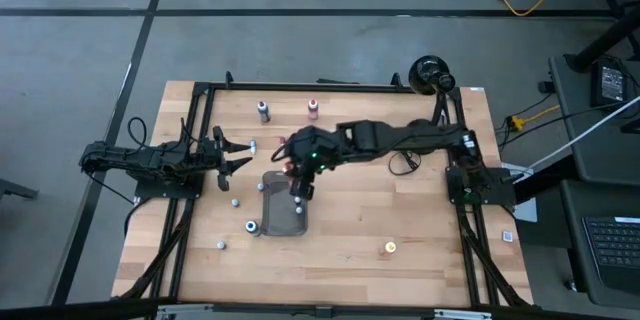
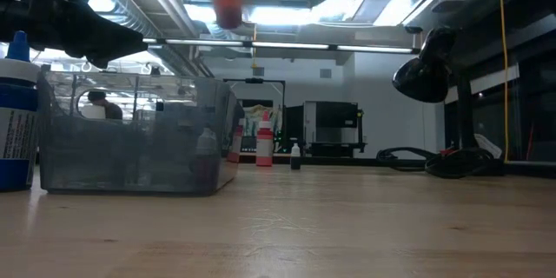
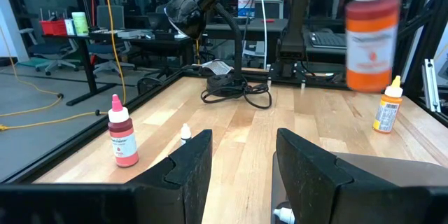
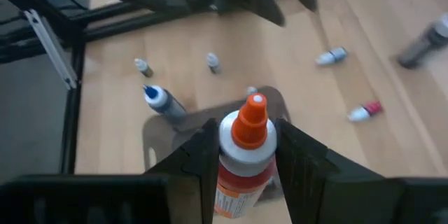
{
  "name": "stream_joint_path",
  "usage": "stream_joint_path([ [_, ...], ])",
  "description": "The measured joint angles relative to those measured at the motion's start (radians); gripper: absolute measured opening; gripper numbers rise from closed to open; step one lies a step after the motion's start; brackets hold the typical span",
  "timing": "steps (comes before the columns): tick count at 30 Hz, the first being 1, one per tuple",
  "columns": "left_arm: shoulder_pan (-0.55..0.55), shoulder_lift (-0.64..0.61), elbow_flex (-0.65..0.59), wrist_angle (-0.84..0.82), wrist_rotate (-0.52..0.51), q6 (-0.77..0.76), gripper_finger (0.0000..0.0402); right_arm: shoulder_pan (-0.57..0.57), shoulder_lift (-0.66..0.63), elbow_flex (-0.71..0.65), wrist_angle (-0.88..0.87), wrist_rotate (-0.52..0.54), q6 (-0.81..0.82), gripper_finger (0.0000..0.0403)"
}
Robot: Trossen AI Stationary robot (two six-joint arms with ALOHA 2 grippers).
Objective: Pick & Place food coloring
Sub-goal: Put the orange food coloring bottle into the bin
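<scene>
Bottle [image 4: 245, 155] first: an orange-capped, white-shouldered food coloring bottle with an orange label, upright between my right gripper's [image 4: 245, 147] fingers, which are closed on its body, nozzle toward the wrist camera. It hangs in the air directly over the dark grey tray [image 1: 283, 210], so I judge the coming move to be straight down along the bottle's long axis. The right arm is the nearer one. My left gripper [image 1: 238, 156] waits partly open and empty near the table's left side, with other bottles scattered around the tray.
</scene>
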Motion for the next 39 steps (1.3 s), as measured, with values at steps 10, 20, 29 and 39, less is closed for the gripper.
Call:
stream_joint_path([
  [10,0.000,0.000,0.000,0.000,0.000,0.000,0.0155,0.029,0.086,0.000,0.133,0.039,-0.030,0.0119],
  [20,0.000,0.000,0.000,0.000,0.000,0.000,0.0155,0.027,0.187,0.000,0.220,0.051,-0.066,0.0119],
  [29,0.000,0.000,0.000,0.000,0.000,0.000,0.0155,0.027,0.261,0.000,0.270,0.052,-0.076,0.0119],
  [39,0.000,0.000,0.000,0.000,0.000,0.000,0.0155,0.021,0.317,-0.001,0.364,0.078,-0.076,0.0119],
])
